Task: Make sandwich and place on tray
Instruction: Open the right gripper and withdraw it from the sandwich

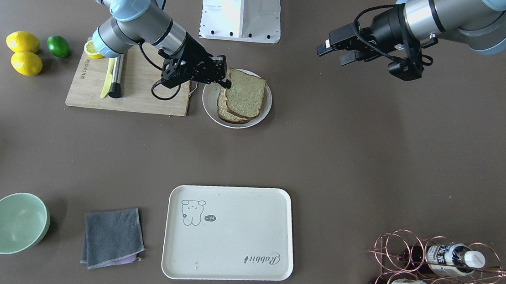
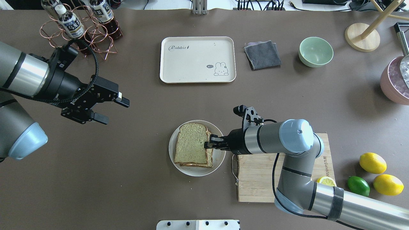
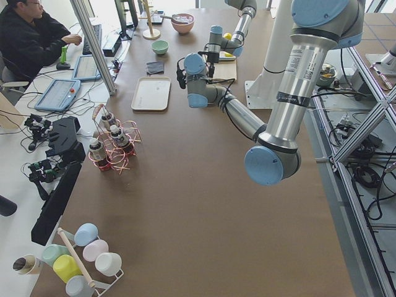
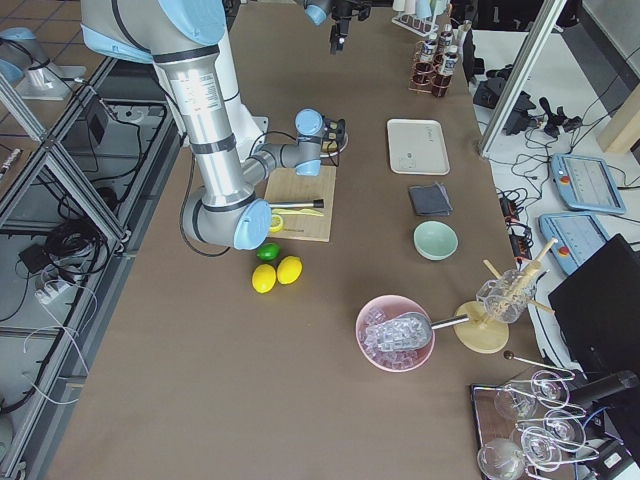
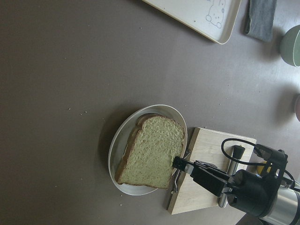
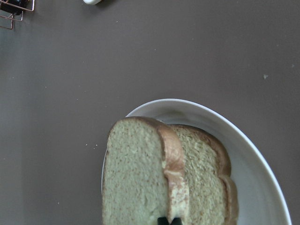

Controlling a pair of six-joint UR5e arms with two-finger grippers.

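The sandwich [image 2: 191, 147] lies on a round white plate [image 2: 219, 158] near the table's middle: pale bread slices [image 6: 136, 178] stacked, with no filling seen between them. My right gripper [image 2: 209, 144] reaches in from the cutting-board side, shut on the top slice's edge [image 1: 243, 93]; that slice is tilted up there. In the right wrist view its fingertips [image 6: 163, 220] pinch the crust. My left gripper [image 2: 111, 110] hovers open and empty over bare table, well to the plate's left. The cream tray [image 2: 191, 64] with the drawing and "Rabbit" script sits beyond the plate, holding nothing.
A wooden cutting board [image 2: 262, 179] with a lemon half [image 2: 326, 181] lies under my right arm. Two lemons [image 2: 372, 163] and a lime [image 2: 358, 186] sit to its right. A grey cloth [image 2: 262, 54], a green bowl [image 2: 315, 51] and a bottle rack [image 2: 80, 28] line the far side.
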